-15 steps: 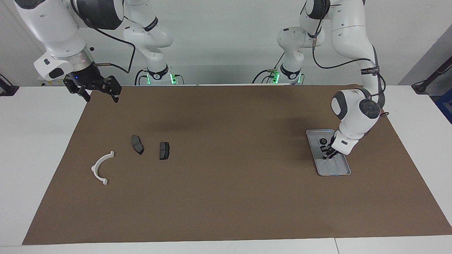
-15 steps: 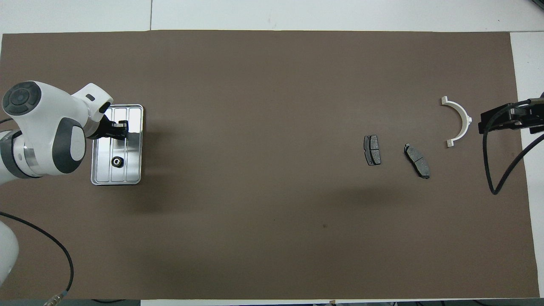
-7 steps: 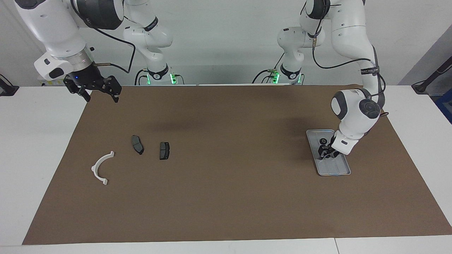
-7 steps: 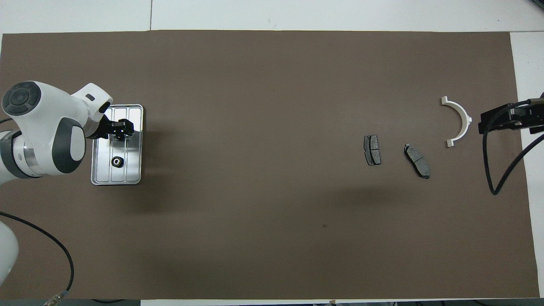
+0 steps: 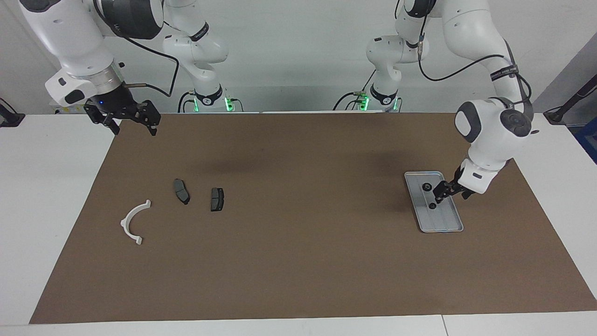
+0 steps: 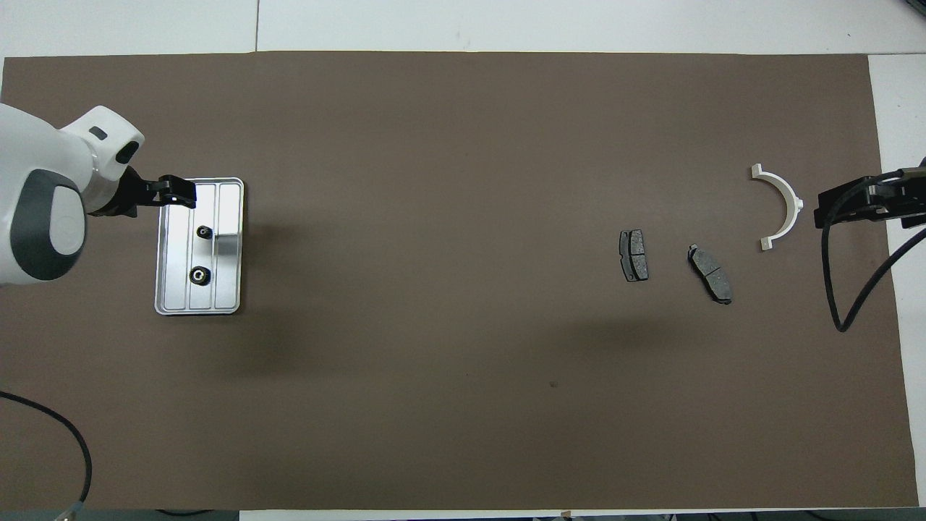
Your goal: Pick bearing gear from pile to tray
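The silver tray (image 5: 438, 229) lies on the brown mat at the left arm's end; it also shows in the overhead view (image 6: 230, 289). Two small black rings (image 6: 205, 232) (image 6: 198, 274) lie in it, also seen in the facing view (image 5: 426, 186) (image 5: 432, 205). My left gripper (image 5: 451, 192) is open and empty, raised over the tray's edge (image 6: 177, 192). The pile at the right arm's end holds a white curved bracket (image 5: 133, 220) and two dark pad plates (image 5: 181, 191) (image 5: 217, 199). My right gripper (image 5: 133, 122) waits open, up in the air, over the mat's corner.
The brown mat (image 5: 298, 261) covers most of the white table. In the overhead view the bracket (image 6: 785, 206) and the two pads (image 6: 634, 255) (image 6: 710, 273) lie apart from each other. A black cable (image 6: 832, 289) hangs from the right arm.
My left gripper opened and let go of a second black ring onto the tray floor. It then rose and drew back to the tray's edge. The right arm has not moved.
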